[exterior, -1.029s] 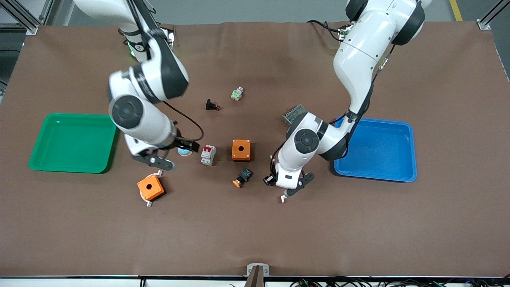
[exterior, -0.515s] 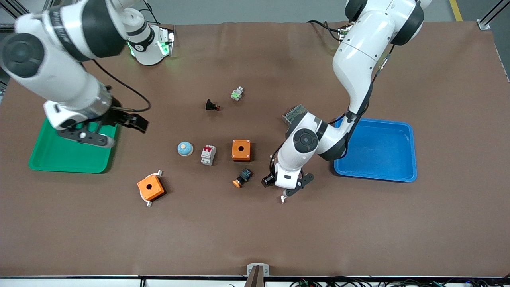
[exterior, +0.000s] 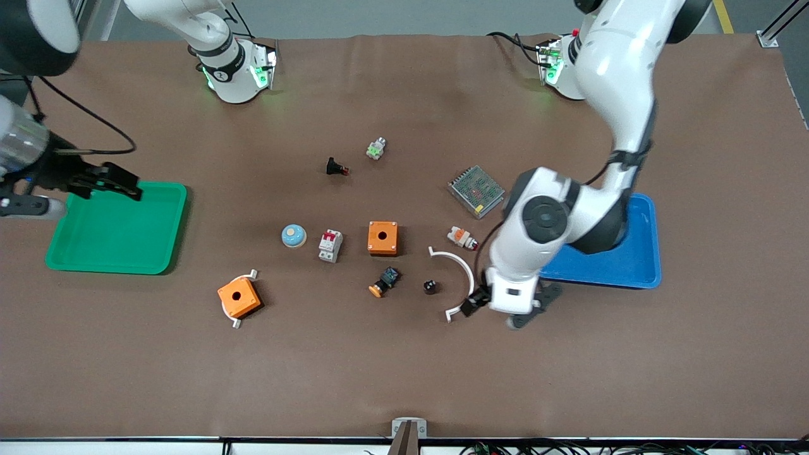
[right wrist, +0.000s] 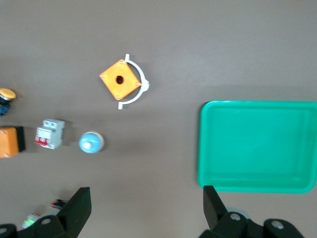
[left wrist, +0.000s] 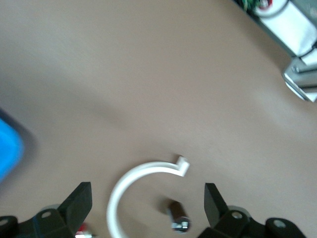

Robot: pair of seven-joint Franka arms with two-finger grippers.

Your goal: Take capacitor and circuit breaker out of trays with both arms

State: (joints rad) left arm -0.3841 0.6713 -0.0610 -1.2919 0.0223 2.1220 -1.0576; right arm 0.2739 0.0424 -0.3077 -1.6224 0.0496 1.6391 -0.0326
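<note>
The capacitor [exterior: 430, 286] is a tiny black cylinder lying on the brown mat beside a white arc [exterior: 459, 273]. It also shows in the left wrist view [left wrist: 178, 218], between the open fingers, next to the arc [left wrist: 132, 182]. My left gripper [exterior: 515, 313] [left wrist: 148, 198] is open and empty, over the mat by the blue tray's near corner. The breaker [exterior: 330, 244] [right wrist: 49, 134] is a white block with red levers, between a blue dome and an orange box. My right gripper [exterior: 35, 202] [right wrist: 146, 203] is open and empty, high at the green tray's outer end.
There is a green tray [exterior: 114, 265] at the right arm's end and a blue tray [exterior: 641, 265] at the left arm's end. On the mat lie two orange boxes [exterior: 382, 238] [exterior: 239, 297], a blue dome [exterior: 294, 236], an orange-capped black piece [exterior: 384, 281], a white part with a red end [exterior: 461, 237] and a mesh-topped box [exterior: 476, 189].
My right arm swung from beside the breaker out to the green tray's end. My left arm moved off the capacitor toward the blue tray, uncovering the capacitor, the arc and the white part.
</note>
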